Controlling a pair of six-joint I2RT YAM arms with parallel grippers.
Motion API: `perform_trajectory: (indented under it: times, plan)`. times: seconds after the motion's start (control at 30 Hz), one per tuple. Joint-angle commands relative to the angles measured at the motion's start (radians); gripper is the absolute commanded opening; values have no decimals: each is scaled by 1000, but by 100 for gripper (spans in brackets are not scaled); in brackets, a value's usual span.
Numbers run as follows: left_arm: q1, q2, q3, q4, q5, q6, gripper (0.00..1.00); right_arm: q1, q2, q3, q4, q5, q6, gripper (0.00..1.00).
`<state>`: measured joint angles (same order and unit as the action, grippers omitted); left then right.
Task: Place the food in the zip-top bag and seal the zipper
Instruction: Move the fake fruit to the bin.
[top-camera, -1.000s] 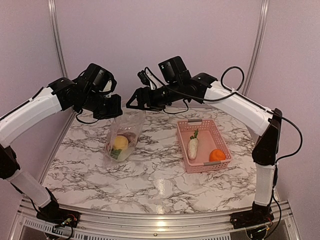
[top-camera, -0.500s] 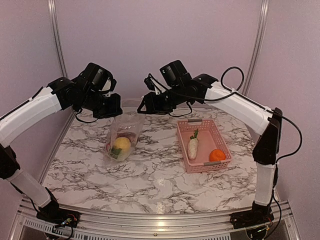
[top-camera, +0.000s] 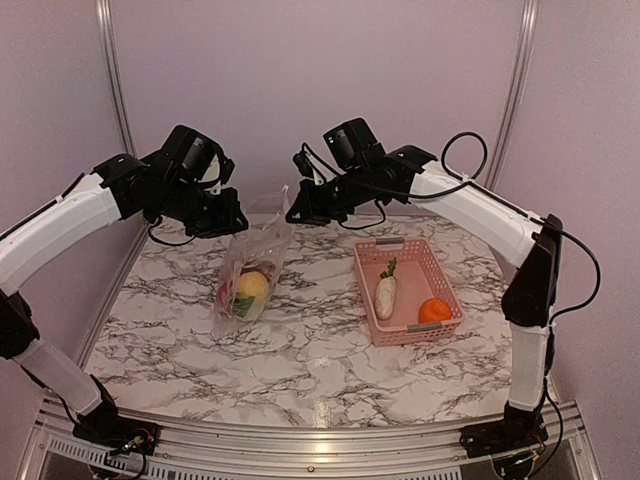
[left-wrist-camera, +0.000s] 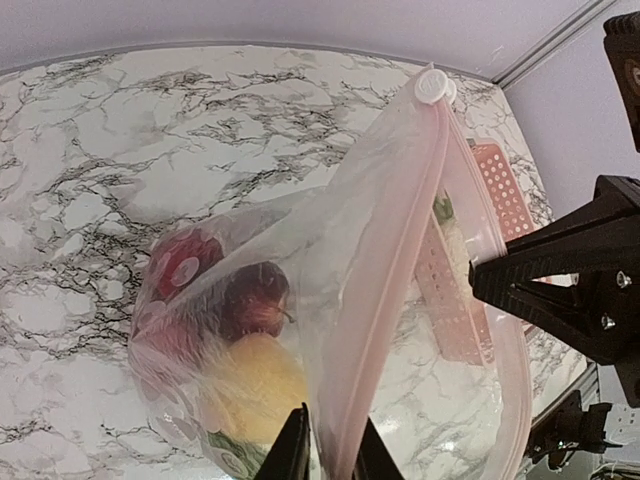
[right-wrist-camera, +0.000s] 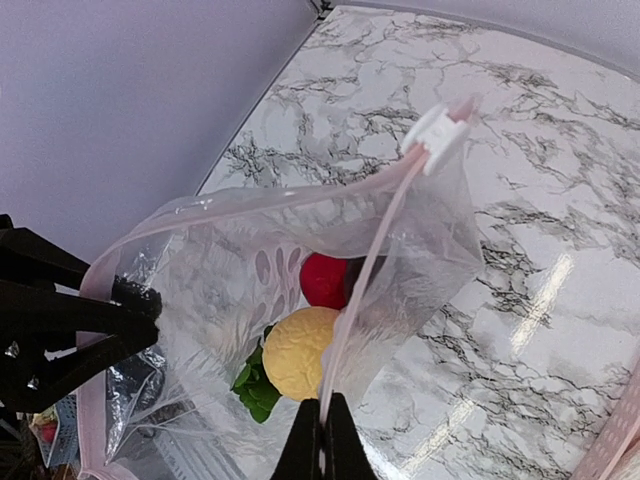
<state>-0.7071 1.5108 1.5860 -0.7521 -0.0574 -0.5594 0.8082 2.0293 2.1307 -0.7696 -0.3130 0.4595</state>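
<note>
The clear zip-top bag (top-camera: 252, 268) hangs off the table between my two grippers. Inside show a red piece of food (right-wrist-camera: 326, 279), a yellow one (right-wrist-camera: 300, 352), a dark maroon one (left-wrist-camera: 252, 300) and a green leaf (right-wrist-camera: 255, 388). Its zipper (left-wrist-camera: 392, 255) is a pinkish strip ending in a white slider (left-wrist-camera: 430, 86). My left gripper (left-wrist-camera: 330, 452) pinches one end of the strip, its fingers close on either side. My right gripper (right-wrist-camera: 322, 442) is shut on the zipper (right-wrist-camera: 372, 245) at the other side of the mouth. A white oblong piece (top-camera: 385, 296) and an orange one (top-camera: 434, 311) lie in the basket.
The pink lattice basket (top-camera: 412, 336) stands on the marble table (top-camera: 320, 370) to the right of the bag. Lilac walls and metal posts close in the back and sides. Both arms reach over the table's far half.
My right gripper has moved away from the left one and shut on the bag's zipper edge. The bag has swung a little to the right and tilted. The left fingers have eased slightly.
</note>
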Motion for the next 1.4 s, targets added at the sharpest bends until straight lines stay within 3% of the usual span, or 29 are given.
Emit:
perform_trajectory:
  times: [0.0, 0.27, 0.43, 0.63, 1.2, 1.37]
  plan:
    - [6, -40, 0, -74, 85, 36, 15, -8, -19, 29, 26, -17, 9, 0]
    - [6, -43, 5, -91, 66, 39, 0, -9, -19, 14, 42, -40, 12, 3]
    - [6, -16, 39, -89, 64, 42, 0, -15, -20, 21, 43, -72, 14, 22]
    - [11, 2, 58, -45, 41, 34, 0, -58, -72, 5, -13, 2, 3, 30]
    - [18, 56, 72, 4, 81, 12, 0, -226, -379, -351, -86, 234, -97, 61]
    - [18, 62, 72, 8, 91, 8, 0, -288, -453, -506, -87, 209, -77, 65]
